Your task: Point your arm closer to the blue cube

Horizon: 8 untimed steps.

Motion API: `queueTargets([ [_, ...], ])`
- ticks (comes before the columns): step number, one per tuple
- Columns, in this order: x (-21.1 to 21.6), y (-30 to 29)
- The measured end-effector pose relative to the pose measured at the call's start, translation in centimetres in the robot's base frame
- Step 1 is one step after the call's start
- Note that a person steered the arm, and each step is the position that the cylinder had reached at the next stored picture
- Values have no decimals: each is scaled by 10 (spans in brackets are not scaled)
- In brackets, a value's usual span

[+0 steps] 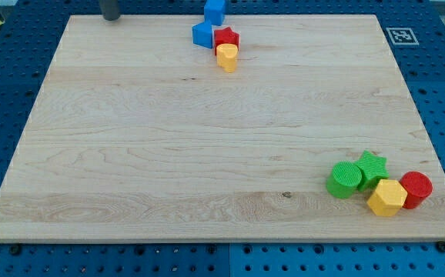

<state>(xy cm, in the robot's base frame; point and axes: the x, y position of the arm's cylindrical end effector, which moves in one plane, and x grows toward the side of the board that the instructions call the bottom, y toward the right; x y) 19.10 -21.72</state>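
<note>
Blue cube [215, 11] sits at the far edge of the wooden board [207, 154], a little left of the middle of that top edge and partly over the rim. Just below it, towards the view's bottom, we see a tight cluster: another blue block [202, 35] of angular shape, a red star [226, 37] touching its right side, and a yellow heart [227, 58] just under the star. Our arm carries no gripper, so nothing opens or closes; it ends in a dark rod, and my tip [111, 18] shows near the top left corner, on the far edge, well to the left of the blue cube with bare wood between them. Near the bottom right corner, well apart from all this, lie a green cylinder [345, 180], a green star [372, 168], a yellow hexagonal block [387, 198] and a red cylinder [416, 189], packed together. We judge the approach has hardly begun. The main risk is confusing the two blue blocks, since the lower one lies close by. A path running along the far edge could also overshoot and nudge the cube off the board, and one cutting lower could strike the cluster and scatter it.
</note>
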Motion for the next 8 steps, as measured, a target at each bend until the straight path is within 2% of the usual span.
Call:
queueTargets([
  [8,0,43],
])
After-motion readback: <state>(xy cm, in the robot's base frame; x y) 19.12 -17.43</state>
